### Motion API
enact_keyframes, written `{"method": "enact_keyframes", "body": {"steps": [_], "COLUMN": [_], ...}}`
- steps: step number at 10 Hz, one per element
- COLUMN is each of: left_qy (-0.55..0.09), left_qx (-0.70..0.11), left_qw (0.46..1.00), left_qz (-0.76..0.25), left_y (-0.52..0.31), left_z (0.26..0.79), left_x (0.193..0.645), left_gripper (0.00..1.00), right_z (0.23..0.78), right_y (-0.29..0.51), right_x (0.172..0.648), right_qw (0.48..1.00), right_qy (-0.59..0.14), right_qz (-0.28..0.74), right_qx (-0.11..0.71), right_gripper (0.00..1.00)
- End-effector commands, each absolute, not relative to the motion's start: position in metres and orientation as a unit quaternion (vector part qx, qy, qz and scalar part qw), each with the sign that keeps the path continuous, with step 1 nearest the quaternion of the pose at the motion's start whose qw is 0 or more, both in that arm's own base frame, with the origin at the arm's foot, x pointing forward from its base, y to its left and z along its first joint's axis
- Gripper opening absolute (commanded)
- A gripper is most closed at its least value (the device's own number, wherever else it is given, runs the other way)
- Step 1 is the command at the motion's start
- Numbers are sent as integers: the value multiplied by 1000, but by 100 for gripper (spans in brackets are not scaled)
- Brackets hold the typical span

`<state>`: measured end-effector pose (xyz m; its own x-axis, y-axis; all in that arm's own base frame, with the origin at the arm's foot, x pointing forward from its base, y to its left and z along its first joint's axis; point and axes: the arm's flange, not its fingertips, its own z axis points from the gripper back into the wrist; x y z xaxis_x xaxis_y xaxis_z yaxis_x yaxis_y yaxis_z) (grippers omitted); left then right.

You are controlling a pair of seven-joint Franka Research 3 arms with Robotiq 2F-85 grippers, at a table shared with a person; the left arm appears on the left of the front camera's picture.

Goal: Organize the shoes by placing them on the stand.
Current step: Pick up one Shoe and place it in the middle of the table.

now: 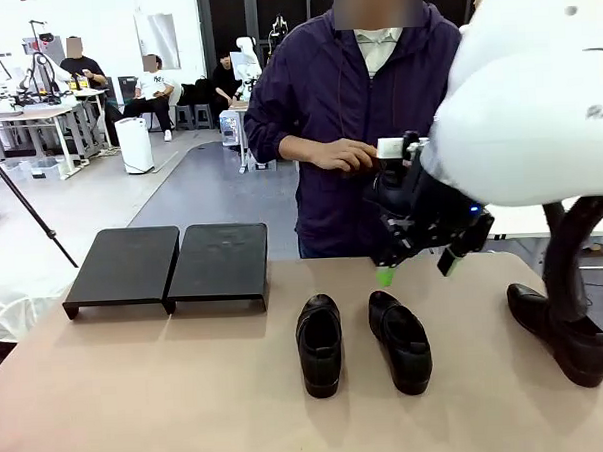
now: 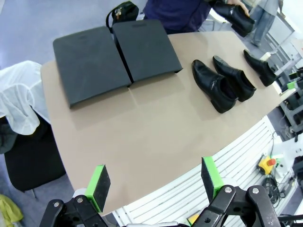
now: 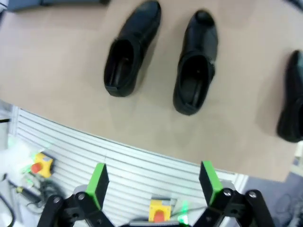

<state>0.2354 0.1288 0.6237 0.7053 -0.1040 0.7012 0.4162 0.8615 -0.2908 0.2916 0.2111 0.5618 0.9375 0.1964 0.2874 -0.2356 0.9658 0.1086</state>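
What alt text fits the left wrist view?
Three black shoes lie on a tan table beside two flat black stands; a person's hand holds a fourth shoe at the far edge. Open jaws with green pads rise from below.

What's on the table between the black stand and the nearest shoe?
Nothing: that stretch of table between the stand and the nearest shoe is bare, as the front and left wrist views show.

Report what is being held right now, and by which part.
The left gripper and right gripper are open and empty. The person's hand holds one shoe; where it grips cannot be told.
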Motion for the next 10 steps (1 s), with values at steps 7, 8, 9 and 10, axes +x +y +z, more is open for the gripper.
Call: {"method": "enact_keyframes", "body": {"steps": [7, 8, 9, 10], "left_qy": [-354, -354, -354, -354], "left_qx": [-217, -217, -217, -217], "left_qw": [897, 897, 897, 897], "left_qz": [-153, -153, -153, -153], "left_y": [131, 131, 131, 131], "left_z": [625, 625, 625, 625], "left_x": [235, 235, 235, 235], "left_gripper": [100, 100, 100, 100], "right_z": [554, 550, 548, 542], "right_y": [86, 94, 105, 117], "right_x": [178, 187, 206, 232], "right_qw": [991, 991, 989, 987], "right_qy": [-99, -102, -117, -127], "right_qz": [17, 17, 35, 47], "right_qx": [90, 85, 86, 82], "right_gripper": [100, 100, 100, 100]}}
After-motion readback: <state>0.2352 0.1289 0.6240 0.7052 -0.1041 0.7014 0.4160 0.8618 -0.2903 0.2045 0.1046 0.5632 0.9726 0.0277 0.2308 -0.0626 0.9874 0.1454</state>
